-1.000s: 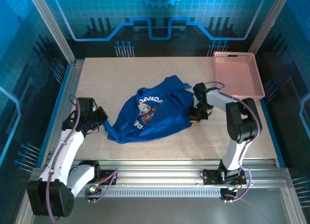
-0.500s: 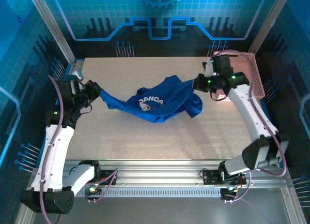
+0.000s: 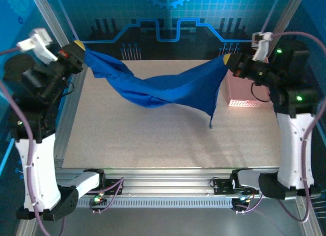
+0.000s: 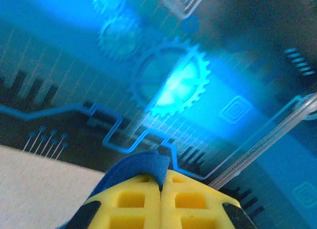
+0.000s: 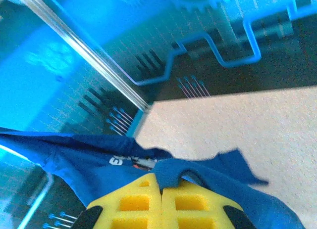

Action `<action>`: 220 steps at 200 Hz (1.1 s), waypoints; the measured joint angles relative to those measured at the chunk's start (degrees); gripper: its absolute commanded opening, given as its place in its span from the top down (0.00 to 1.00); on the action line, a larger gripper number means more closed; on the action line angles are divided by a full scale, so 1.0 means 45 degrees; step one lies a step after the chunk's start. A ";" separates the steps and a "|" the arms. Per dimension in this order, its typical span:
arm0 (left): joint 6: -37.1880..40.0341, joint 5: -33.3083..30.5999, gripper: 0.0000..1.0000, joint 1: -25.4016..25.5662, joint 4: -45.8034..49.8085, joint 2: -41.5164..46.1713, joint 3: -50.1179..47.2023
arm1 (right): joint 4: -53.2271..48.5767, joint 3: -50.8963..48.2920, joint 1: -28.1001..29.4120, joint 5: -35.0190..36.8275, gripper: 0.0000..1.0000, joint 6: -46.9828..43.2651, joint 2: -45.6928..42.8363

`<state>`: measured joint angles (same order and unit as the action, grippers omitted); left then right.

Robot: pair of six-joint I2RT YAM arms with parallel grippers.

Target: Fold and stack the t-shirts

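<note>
The left gripper and the right gripper are each closed on one end of the blue t-shirt, which hangs stretched between them above the far part of the table, apparently without touching it.

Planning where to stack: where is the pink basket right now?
In the top external view, the pink basket sits at the far right of the table, partly hidden by the right gripper, just right of the hanging end of the t-shirt.
</note>
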<state>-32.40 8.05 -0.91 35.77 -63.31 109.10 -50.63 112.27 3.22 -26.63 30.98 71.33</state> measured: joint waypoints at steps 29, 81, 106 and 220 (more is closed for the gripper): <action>0.0311 0.0350 1.00 0.0000 0.0311 -0.0219 0.2773 | -0.0024 0.1608 -0.0491 -0.0622 1.00 0.0486 -0.0763; 0.0699 0.0913 1.00 0.0000 0.0826 -0.0651 0.6751 | -0.0860 0.4206 -0.0510 -0.0908 1.00 0.0758 -0.1491; 0.0957 0.1088 1.00 0.0000 0.0947 -0.1030 0.7980 | -0.1292 0.4881 -0.0510 -0.0908 1.00 0.0792 -0.1564; 0.2399 0.1515 1.00 0.0000 0.0117 -0.4561 0.4396 | -0.0257 -0.1015 -0.0821 -0.0102 1.00 0.0107 -0.0175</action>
<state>-21.61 14.87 -0.91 36.29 -83.83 128.88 -51.79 107.70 -0.47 -27.09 31.46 70.54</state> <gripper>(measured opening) 0.053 0.063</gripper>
